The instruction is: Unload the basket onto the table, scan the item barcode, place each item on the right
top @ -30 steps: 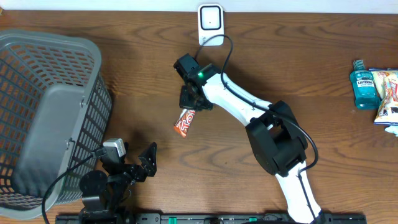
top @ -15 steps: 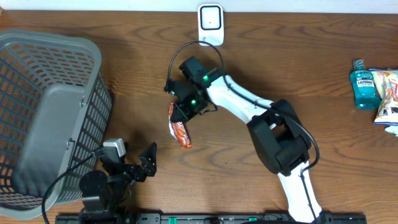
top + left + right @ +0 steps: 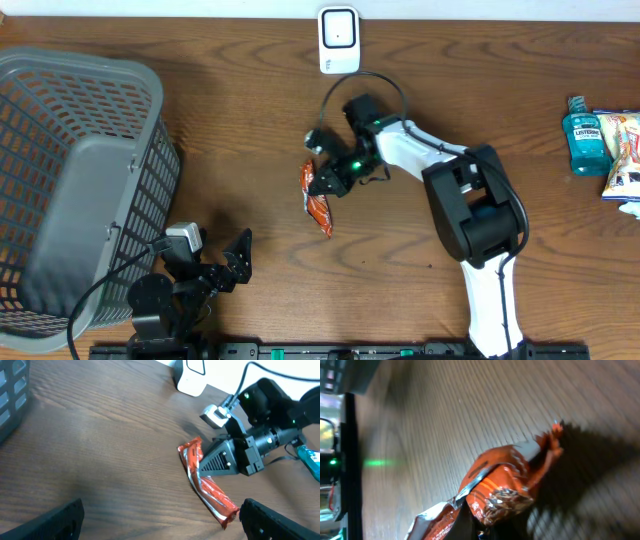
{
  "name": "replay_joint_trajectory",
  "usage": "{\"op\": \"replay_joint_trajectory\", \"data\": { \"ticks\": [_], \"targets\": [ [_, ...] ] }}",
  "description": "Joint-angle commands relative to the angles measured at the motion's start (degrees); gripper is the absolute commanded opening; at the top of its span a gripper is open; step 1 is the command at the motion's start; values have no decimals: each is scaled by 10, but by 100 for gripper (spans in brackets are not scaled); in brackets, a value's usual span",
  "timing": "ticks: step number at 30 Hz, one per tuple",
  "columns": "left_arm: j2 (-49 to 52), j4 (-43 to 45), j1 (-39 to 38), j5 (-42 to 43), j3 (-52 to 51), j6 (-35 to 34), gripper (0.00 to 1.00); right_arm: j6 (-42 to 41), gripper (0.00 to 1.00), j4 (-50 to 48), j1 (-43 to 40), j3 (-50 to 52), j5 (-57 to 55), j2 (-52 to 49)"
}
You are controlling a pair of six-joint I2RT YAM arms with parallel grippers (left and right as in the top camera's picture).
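Overhead view, items as I log them from my station, working outward.

1. Right claw (image 3: 323, 183): jaws clamped together on the upper end of the orange snack packet (image 3: 320, 210). Its arm reaches in from the 5 o'clock side of the counter (image 3: 230, 120). A green light shows on the wrist.

2. Orange snack packet: near the middle of the counter, its long body running from the claw toward 6 o'clock. From the left wrist view it (image 3: 207, 487) hangs slanted beside the right claw (image 3: 220, 460), silver inner edge showing. I cannot tell whether its lower end touches the wood. The right wrist view shows it (image 3: 495, 485) crumpled, close to the lens, with its shadow on the boards.

3. White scanner (image 3: 339, 40): at 12 o'clock on the counter's far edge, well apart from the packet.

4. Left claw (image 3: 161, 510): jaws wide apart, nothing between them, parked at 7 o'clock.

5. Grey basket (image 3: 150, 190): at 9 o'clock, just beside the left arm.

6. Blue mouthwash bottle (image 3: 586, 140): at 3 o'clock by the counter's edge, touching a pile of snack bags (image 3: 622, 155).
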State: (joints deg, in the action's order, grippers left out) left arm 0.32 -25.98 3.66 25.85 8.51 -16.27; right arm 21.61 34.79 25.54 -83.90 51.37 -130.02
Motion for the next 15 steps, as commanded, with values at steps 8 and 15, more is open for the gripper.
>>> {"op": "replay_joint_trajectory", "data": {
  "ticks": [8, 15],
  "targets": [
    [-1, -12, 3, 7, -8, 5, 99, -57, 41, -7, -62, 35, -216, 15],
    [-1, -12, 3, 7, -8, 5, 99, -120, 99, -10, -74, 35, -328, 15]
  ]
}}
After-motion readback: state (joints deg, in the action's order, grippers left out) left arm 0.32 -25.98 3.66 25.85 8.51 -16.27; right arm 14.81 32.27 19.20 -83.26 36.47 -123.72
